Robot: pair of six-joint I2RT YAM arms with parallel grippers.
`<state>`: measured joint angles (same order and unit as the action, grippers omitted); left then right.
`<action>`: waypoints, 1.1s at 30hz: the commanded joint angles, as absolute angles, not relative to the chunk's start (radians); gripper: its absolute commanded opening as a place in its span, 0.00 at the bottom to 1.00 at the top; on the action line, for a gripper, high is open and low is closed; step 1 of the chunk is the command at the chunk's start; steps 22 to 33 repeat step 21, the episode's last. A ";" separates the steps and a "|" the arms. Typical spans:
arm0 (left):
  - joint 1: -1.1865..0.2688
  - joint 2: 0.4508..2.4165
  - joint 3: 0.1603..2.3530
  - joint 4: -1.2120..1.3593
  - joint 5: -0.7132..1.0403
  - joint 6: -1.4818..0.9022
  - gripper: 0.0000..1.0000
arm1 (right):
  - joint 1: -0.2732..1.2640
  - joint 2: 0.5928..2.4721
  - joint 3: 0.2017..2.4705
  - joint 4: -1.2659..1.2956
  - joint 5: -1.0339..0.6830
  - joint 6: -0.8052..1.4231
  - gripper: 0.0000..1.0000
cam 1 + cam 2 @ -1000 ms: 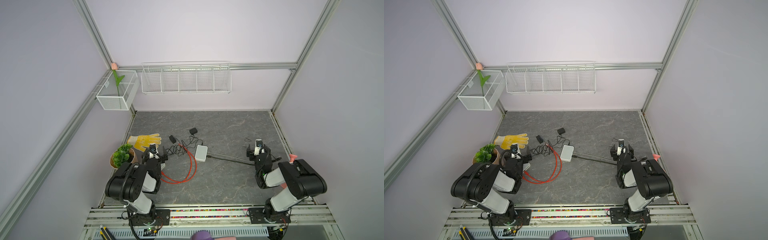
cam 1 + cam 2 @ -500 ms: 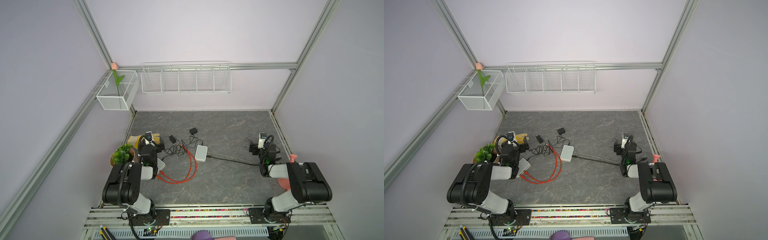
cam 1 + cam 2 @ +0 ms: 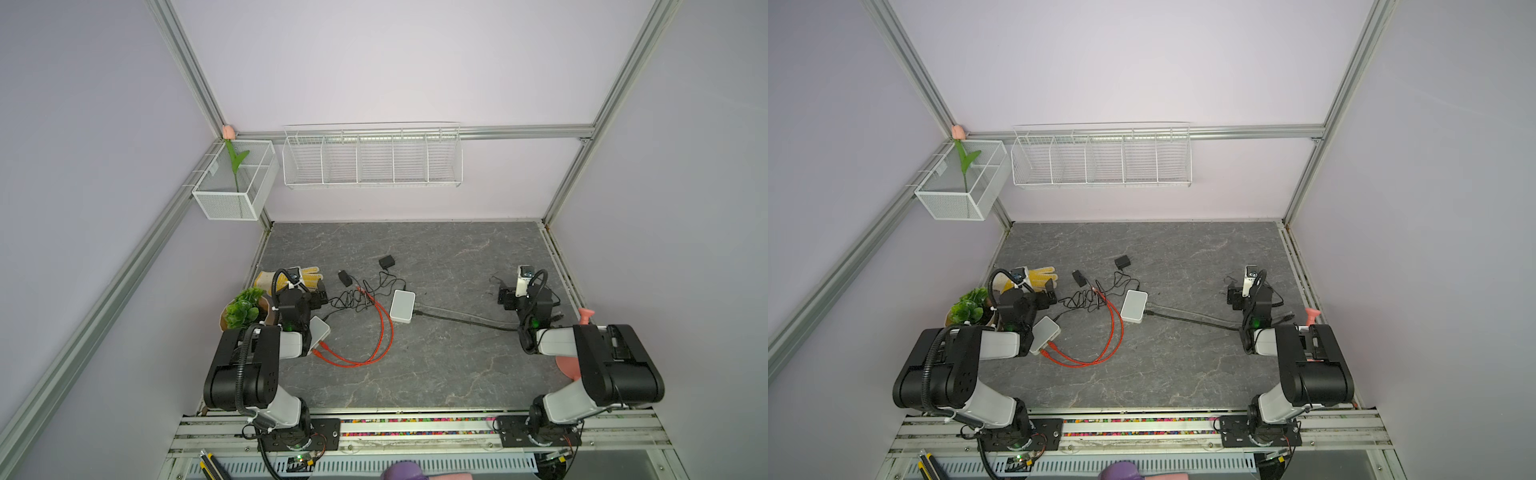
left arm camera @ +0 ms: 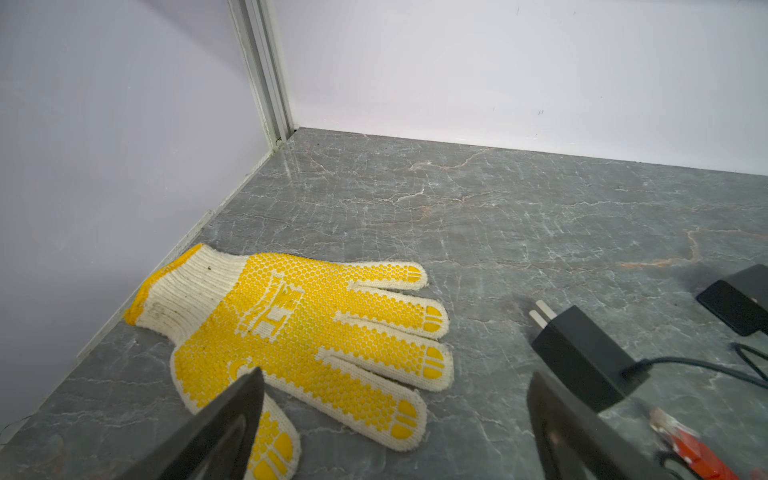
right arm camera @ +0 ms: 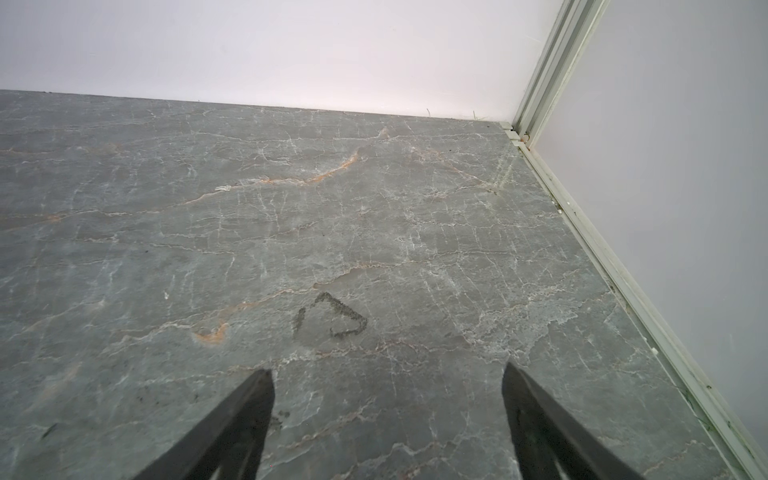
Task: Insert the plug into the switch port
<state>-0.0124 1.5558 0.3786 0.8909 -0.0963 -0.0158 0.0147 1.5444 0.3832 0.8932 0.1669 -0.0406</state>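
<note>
Grey veined tabletop (image 3: 436, 257), boxed in by pale lilac walls (image 3: 374, 62) and aluminium posts (image 3: 567, 178). Left gripper (image 4: 397, 376) spread wide, empty, over the yellow dotted glove (image 4: 299, 332) at left. Right gripper (image 5: 387, 370) slightly less open, empty, over bare surface at right. Red cable plug (image 3: 366, 291) loose among black wires (image 3: 349, 297), just left of the white switch (image 3: 402, 306).

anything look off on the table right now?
Nothing spilled or broken. Thin black power cords lie tangled across the orange patch cable ends, left of the white rectangular switch box. A yellow-dotted knit work glove is stray clutter by the left wall. A dark triangular smudge marks the grey marbled tabletop.
</note>
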 commanded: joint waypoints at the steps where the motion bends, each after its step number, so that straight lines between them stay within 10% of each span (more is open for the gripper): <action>1: -0.011 1.548 0.396 0.890 -0.083 -0.024 0.99 | 0.017 1.536 0.377 0.889 0.161 -0.030 0.89; 33: -0.011 1.550 0.396 0.890 -0.083 -0.019 0.99 | 0.013 1.536 0.379 0.888 0.157 -0.029 0.89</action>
